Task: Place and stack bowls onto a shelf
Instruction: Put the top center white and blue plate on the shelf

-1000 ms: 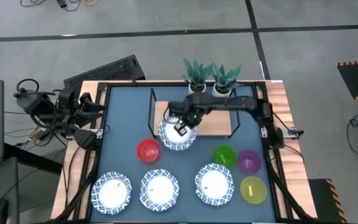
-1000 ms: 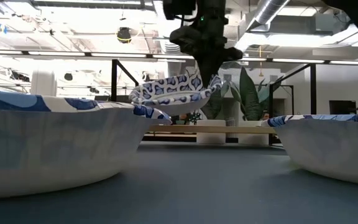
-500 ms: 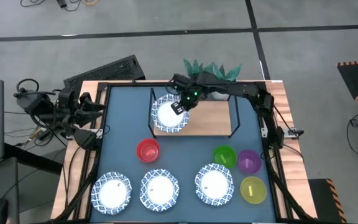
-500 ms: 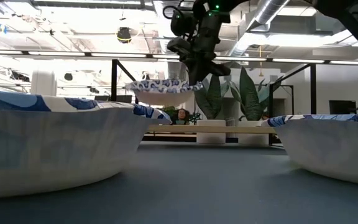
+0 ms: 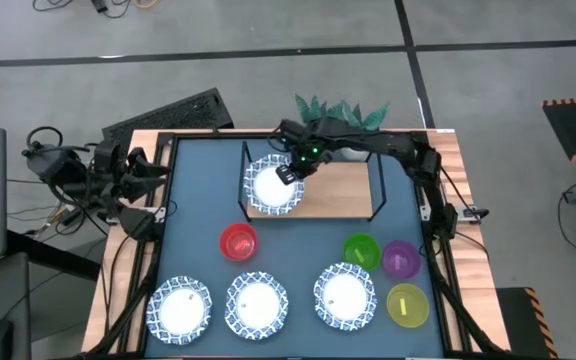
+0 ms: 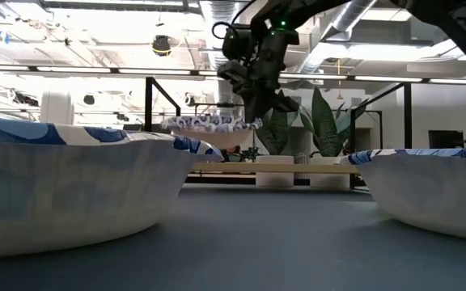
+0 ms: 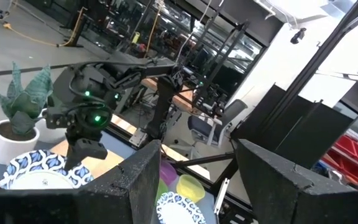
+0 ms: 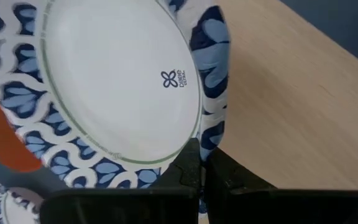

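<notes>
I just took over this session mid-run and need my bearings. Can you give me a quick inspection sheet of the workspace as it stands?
Surface: dark-blue tabletop, wood-edged.
Job's things: shelf at the far side; one patterned bowl held over its left end. Three patterned bowls along the near edge. Red bowl mid-table; green bowl, purple bowl and yellow bowl on the right.
Clutter: two potted plants behind the shelf.
Grippers: right gripper shut on the patterned bowl's rim; left gripper parked off the table's left edge, fingers apart.
Cables: a bundle beside the left arm.
Surroundings: keyboard on the floor.
</notes>
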Action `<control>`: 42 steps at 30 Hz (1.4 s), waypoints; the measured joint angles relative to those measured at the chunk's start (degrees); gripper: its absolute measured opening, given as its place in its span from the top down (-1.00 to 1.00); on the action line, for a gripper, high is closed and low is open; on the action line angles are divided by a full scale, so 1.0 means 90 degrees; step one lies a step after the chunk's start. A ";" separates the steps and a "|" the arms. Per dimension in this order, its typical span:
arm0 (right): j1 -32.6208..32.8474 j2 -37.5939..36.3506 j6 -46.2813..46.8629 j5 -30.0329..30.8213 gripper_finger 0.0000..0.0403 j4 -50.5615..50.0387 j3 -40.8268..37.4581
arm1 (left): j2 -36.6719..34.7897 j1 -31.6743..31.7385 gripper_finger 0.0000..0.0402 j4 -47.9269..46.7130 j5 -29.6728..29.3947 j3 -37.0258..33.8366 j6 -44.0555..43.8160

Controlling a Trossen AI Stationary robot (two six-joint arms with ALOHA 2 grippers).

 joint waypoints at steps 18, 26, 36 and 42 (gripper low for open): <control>-0.0248 0.0002 0.0143 -0.0002 0.88 0.0473 -0.0191 | 0.0000 0.0000 0.02 0.0000 -0.0176 0.0000 -0.0006; -0.0277 0.0002 0.0126 0.0028 0.83 0.0504 -0.0191 | 0.0000 0.0000 0.02 0.0000 -0.0184 0.0000 -0.0006; -0.0273 0.0002 0.0116 0.0279 0.69 0.0537 -0.0191 | 0.0000 0.0000 0.02 0.0000 -0.0184 0.0000 -0.0004; -0.0273 0.0002 0.0060 0.0291 0.45 0.0538 -0.0191 | 0.0000 0.0000 0.02 -0.0002 -0.0184 0.0000 -0.0004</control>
